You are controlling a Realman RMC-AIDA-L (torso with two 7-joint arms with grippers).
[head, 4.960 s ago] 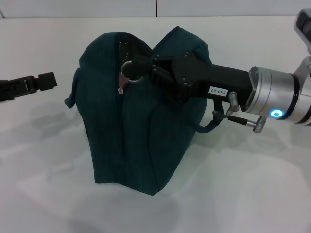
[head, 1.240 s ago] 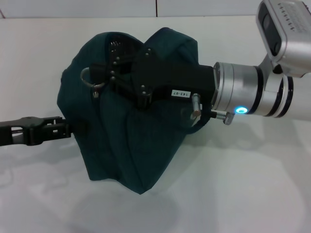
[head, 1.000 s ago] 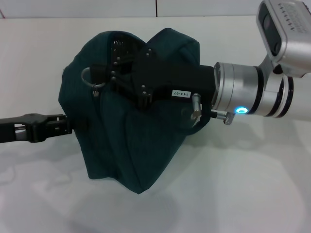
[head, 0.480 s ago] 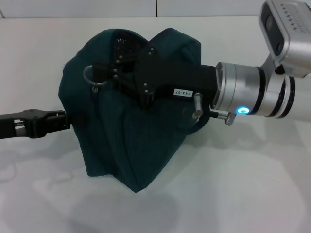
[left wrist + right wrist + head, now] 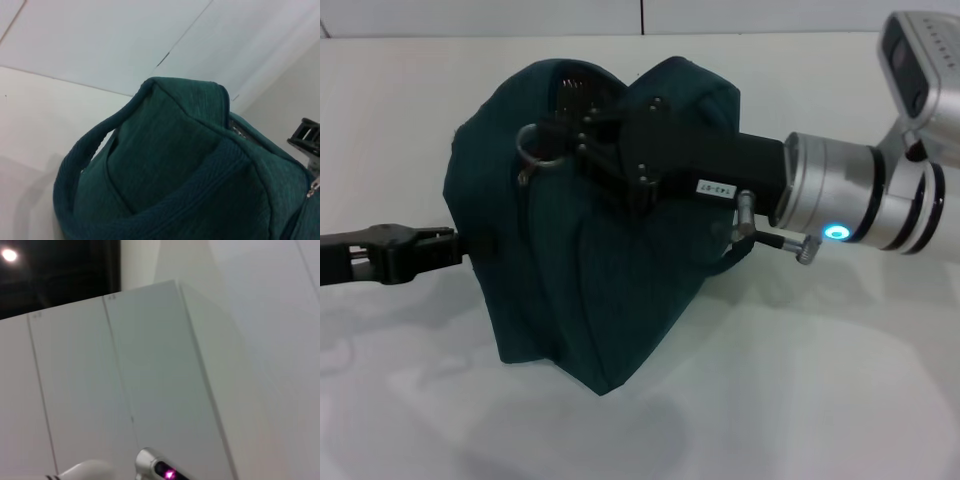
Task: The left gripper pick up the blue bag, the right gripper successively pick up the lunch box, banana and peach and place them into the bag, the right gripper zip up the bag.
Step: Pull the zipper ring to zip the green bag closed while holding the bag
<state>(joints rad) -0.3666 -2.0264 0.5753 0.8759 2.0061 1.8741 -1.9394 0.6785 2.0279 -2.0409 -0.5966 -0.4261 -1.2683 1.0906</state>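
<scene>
The blue bag (image 5: 610, 290) stands upright in the middle of the white table and fills the left wrist view (image 5: 175, 165). My right gripper (image 5: 565, 140) reaches in from the right at the bag's top, shut on the silver ring zipper pull (image 5: 532, 147). My left gripper (image 5: 455, 247) comes in low from the left, and its tip is closing on the bag's left side, where the handle (image 5: 100, 145) is. The lunch box, banana and peach are out of view.
The white table (image 5: 820, 390) stretches bare in front of the bag and to its right. The right arm's silver wrist (image 5: 850, 195) hangs above the table to the right of the bag. A white wall (image 5: 470, 15) runs behind.
Since half a second ago my right gripper has moved right with the zipper ring in it, and the bag's top has shifted with it. The left gripper has stayed put.
</scene>
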